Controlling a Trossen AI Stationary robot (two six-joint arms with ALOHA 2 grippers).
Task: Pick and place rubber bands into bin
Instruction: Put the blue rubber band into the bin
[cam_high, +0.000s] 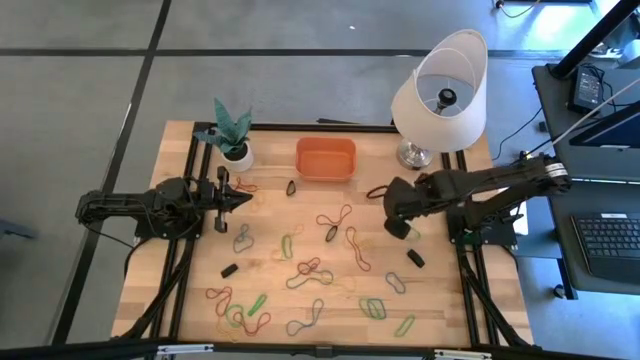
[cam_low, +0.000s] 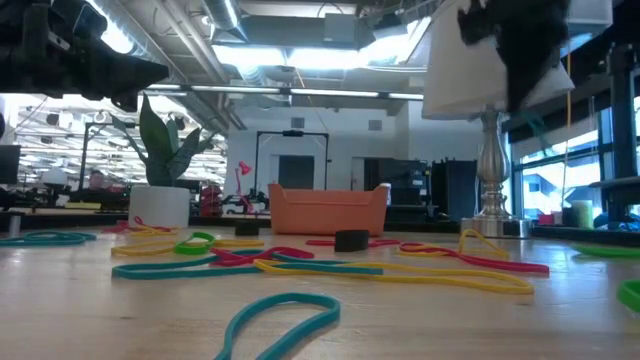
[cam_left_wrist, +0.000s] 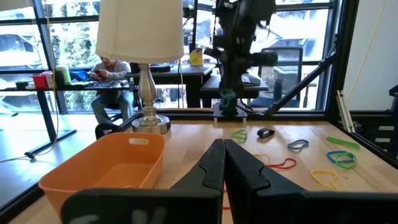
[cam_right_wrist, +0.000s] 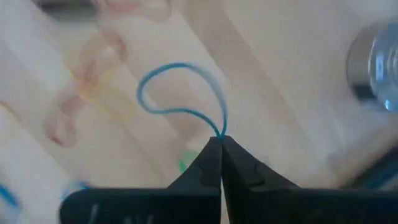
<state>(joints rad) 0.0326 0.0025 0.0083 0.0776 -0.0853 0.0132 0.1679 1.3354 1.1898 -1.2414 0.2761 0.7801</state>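
Many rubber bands (cam_high: 310, 270) in red, yellow, green, blue and black lie scattered on the wooden table, also seen as rubber bands (cam_low: 300, 262) in the low view. The orange bin (cam_high: 325, 158) stands at the far edge; the bin (cam_left_wrist: 106, 168) shows close in the left wrist view. My right gripper (cam_high: 400, 228) is right of the table's middle, raised and pointing down, shut on a blue rubber band (cam_right_wrist: 180, 93). My left gripper (cam_high: 243, 198) hovers level near the plant pot, shut and holding nothing, its tips (cam_left_wrist: 224, 149) pointing toward the table's right. My right gripper (cam_right_wrist: 221, 142) pinches the blue band at one end of its loop (cam_right_wrist: 221, 132), only at the fingertips, both strands together. The fingers come from above, pointing down. The loop hangs open below the tips, lifted clear of the table.
A lamp (cam_high: 440, 90) with a white shade stands at the far right corner, its base (cam_right_wrist: 379, 68) close to my right gripper. A white plant pot (cam_high: 236, 150) stands left of the bin. Small black pieces (cam_high: 415, 258) lie among the bands. A person (cam_left_wrist: 109, 81) sits beyond the table.
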